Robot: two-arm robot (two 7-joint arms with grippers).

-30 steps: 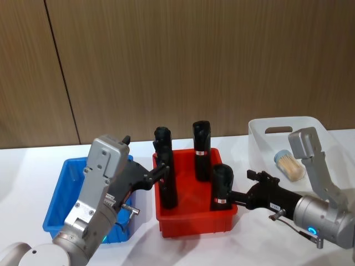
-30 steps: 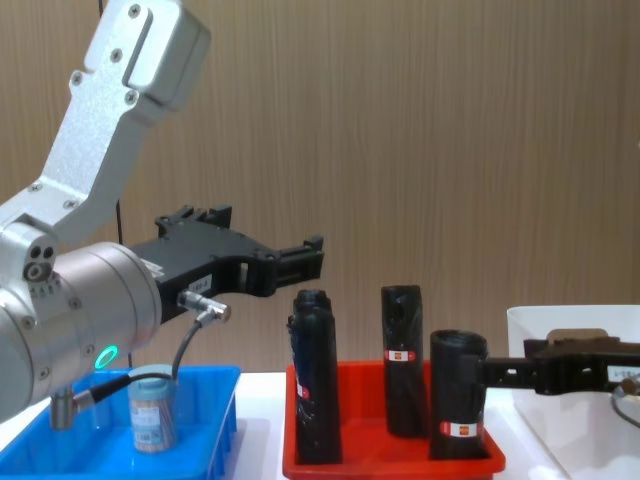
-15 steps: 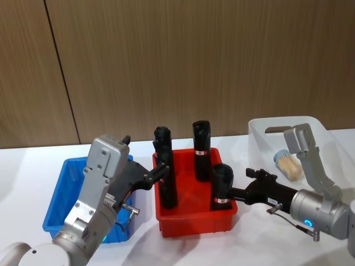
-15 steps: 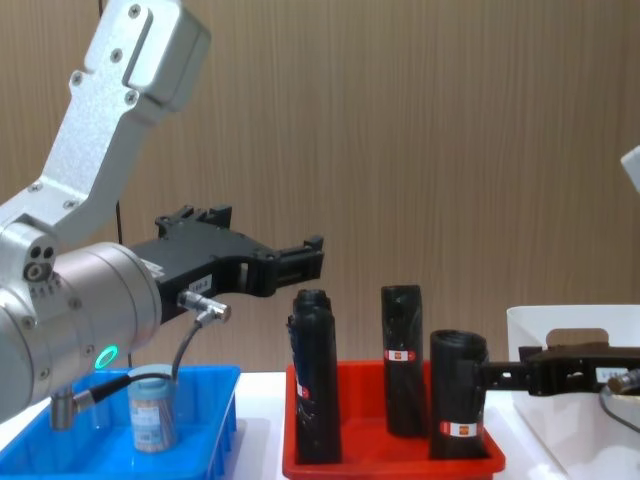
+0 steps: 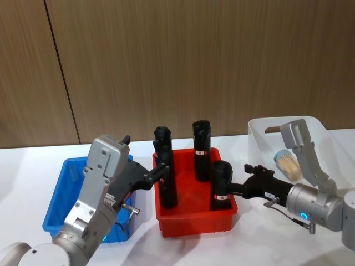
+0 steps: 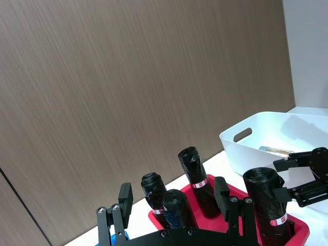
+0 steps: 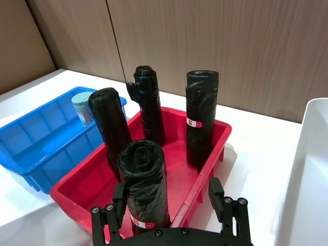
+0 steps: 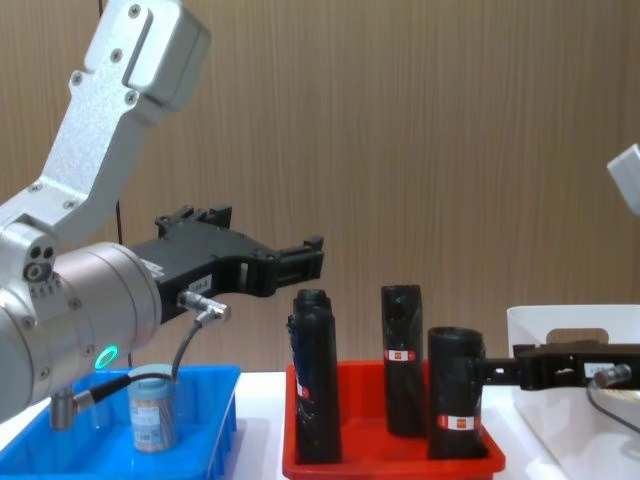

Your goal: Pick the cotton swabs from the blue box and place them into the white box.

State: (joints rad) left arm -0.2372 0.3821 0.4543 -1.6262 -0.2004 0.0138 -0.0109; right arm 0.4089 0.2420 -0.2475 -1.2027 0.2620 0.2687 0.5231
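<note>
Blue box [image 5: 58,191]: smooth glossy plastic, ribbed floor visible in the right wrist view. Red tray [image 5: 191,219]: the same glossy moulded plastic. White box [image 5: 260,133]: smooth plastic, faint sheen. Swab tub [image 8: 153,410]: clear plastic wall, matt grey-blue lid. Black rolls [image 5: 201,143]: crinkled, slightly shiny plastic film with paper-like red labels. Left gripper [image 8: 300,257] and right gripper [image 5: 250,175]: matt black. Arm housings [image 8: 110,90]: brushed silver metal finish. Wall [image 5: 194,55]: matt wood-grain panelling. Table [image 5: 22,166]: smooth matt white.

A staged test or lab bench is showing here: a plain white table [image 5: 22,166] is standing against a bare wood-panel wall [image 5: 194,61], carrying sorting trays.
</note>
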